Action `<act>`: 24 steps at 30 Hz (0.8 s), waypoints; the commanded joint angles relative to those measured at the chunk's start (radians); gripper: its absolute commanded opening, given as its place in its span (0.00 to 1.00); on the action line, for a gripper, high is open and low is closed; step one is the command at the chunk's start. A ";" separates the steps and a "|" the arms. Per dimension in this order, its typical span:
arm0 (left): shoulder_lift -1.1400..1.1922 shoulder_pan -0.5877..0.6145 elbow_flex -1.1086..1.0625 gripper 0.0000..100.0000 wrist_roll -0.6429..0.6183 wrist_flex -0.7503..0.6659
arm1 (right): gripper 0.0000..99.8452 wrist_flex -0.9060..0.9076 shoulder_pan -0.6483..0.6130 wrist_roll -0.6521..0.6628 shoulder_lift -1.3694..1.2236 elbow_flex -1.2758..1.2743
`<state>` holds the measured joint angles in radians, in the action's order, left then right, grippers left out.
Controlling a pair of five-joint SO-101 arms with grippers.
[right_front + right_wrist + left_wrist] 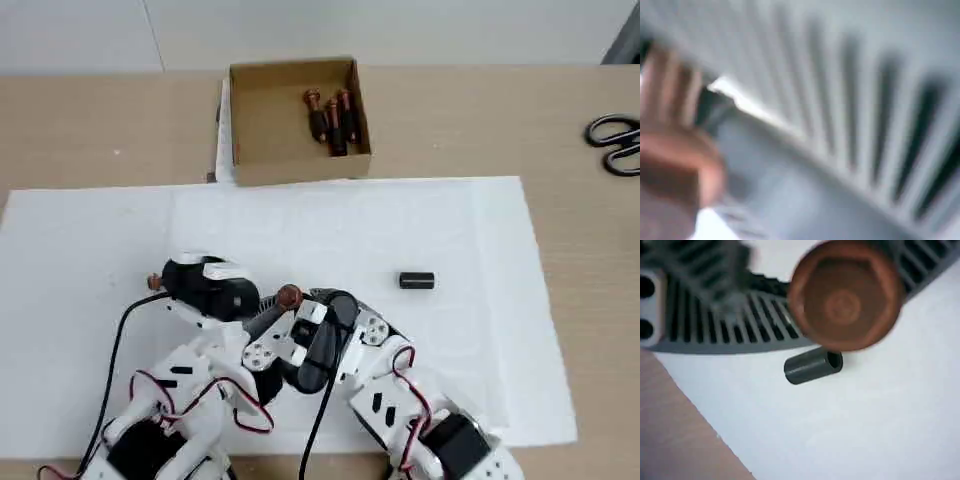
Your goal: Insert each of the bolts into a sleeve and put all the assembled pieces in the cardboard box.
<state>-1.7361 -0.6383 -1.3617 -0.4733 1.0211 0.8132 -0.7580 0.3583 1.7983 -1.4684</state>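
Nearest to me, my left tool [278, 308] and my right tool [314, 312] meet tip to tip low over the white sheet [90, 250], with one bolt [289, 295] raised between them. In the left wrist view the bolt's hexagonal head sits against a ribbed finger [740, 325] and faces the camera, so I judge the shank points away from my left arm. I cannot tell how far either tool is open, nor which one grips the bolt. The bolt is clear of the sheet, so one of them presumably has it.

Beyond the tools, the one loose sleeve [417, 280] lies on its side on the sheet, well apart from both. One end of its bore is open to view. I judge the bolt is held up so that its shank can be lined up with that bore.

Farther off, the cardboard box [250, 80] stands open at the sheet's far edge. Three assembled pieces [332, 122] lie side by side against one of its walls, leaving floor free for the next. Scissors [612, 143] lie on the bare table [480, 120], well away from the work.
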 commanded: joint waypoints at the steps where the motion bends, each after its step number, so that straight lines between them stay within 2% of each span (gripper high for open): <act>1: 0.008 -0.035 -0.021 0.23 0.005 0.043 | 0.00 -0.053 -0.010 0.005 0.016 0.086; 10: 0.008 -0.034 -0.012 0.23 0.020 0.046 | 0.00 -0.045 -0.010 0.005 0.015 0.080; 18: 0.014 0.135 0.031 0.23 0.149 0.046 | 0.00 -0.045 -0.008 0.005 0.013 0.078; 24: 0.014 0.150 0.085 0.23 0.167 0.051 | 0.00 -0.048 -0.008 0.005 0.013 0.058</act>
<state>-1.7315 -0.4910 -1.3326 -0.3153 1.0687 0.8101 -0.7610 0.3552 1.8013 -1.4638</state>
